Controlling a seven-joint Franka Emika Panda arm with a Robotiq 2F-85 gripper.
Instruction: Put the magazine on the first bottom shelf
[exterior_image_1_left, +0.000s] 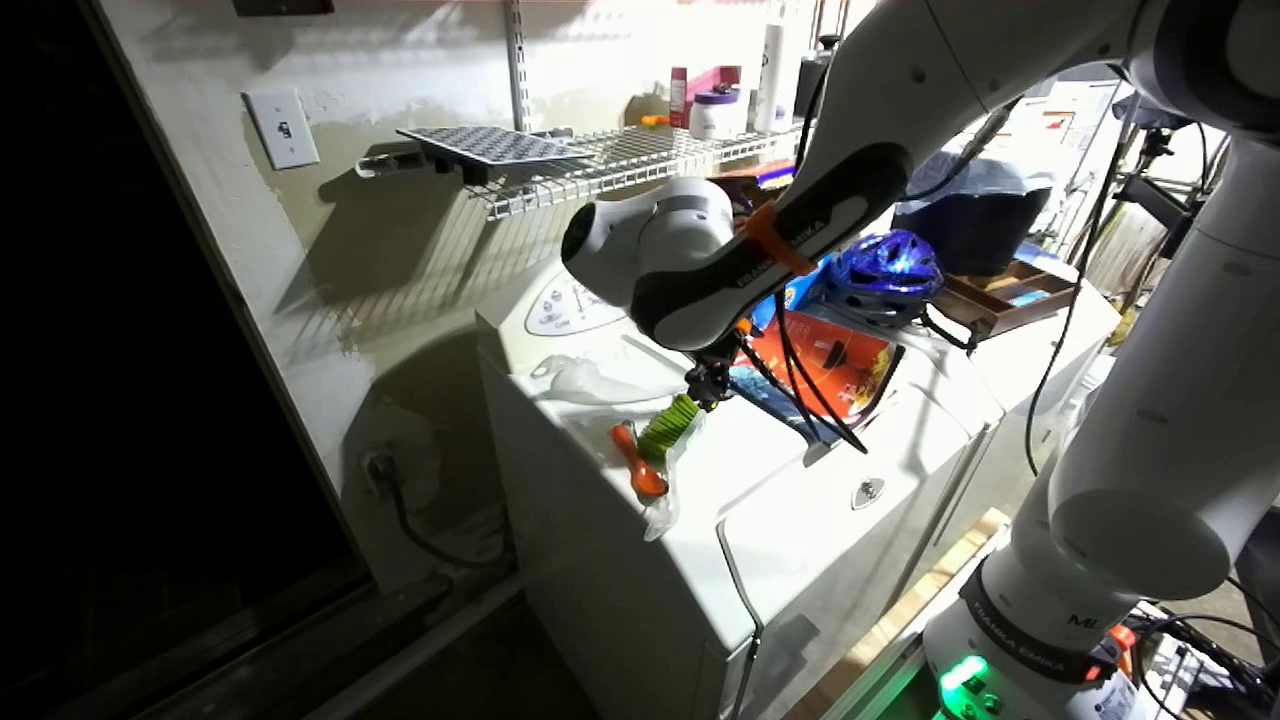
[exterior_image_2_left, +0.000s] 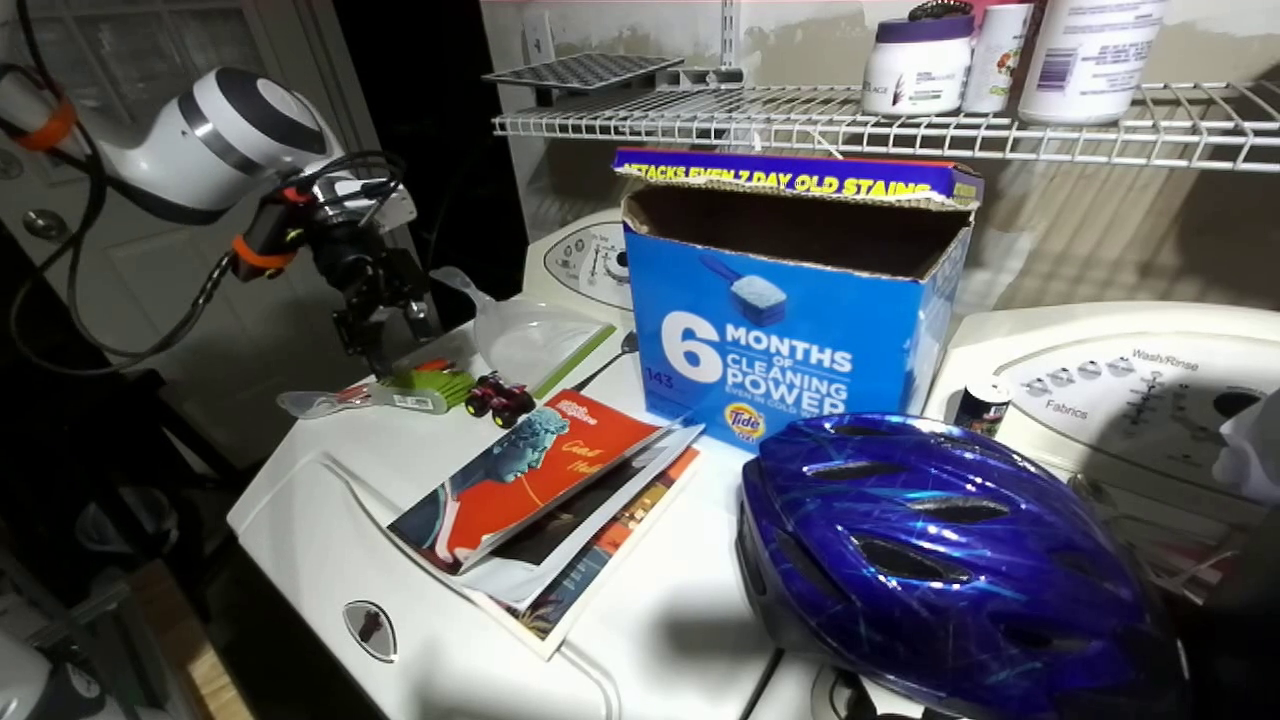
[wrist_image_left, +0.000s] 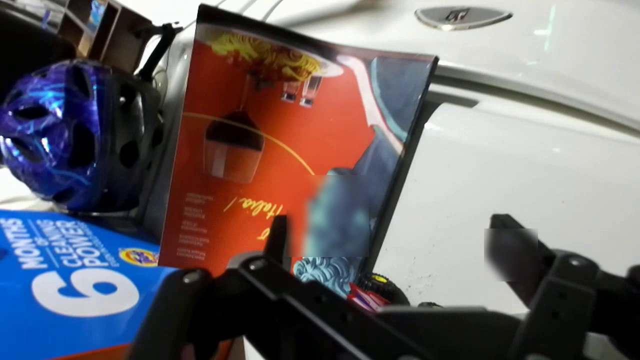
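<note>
Orange magazine (wrist_image_left: 300, 132) shows wineglass (wrist_image_left: 234, 152) clearest in wrist view.

White rounded arm (exterior_image_1_left: 900, 100), FRANKA EMIKA lettering (exterior_image_1_left: 1018, 636), orange straps (exterior_image_2_left: 262, 256), dark cables (exterior_image_2_left: 97, 175), black claw (wrist_image_left: 391, 232), silvery screws (wrist_image_left: 576, 261)

hard shadows streak the wall (exterior_image_1_left: 420, 70), glare glints off the helmet (exterior_image_1_left: 887, 268)

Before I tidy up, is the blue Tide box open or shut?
Open. In an exterior view the Tide box has its lid raised, baring its inside.
</note>
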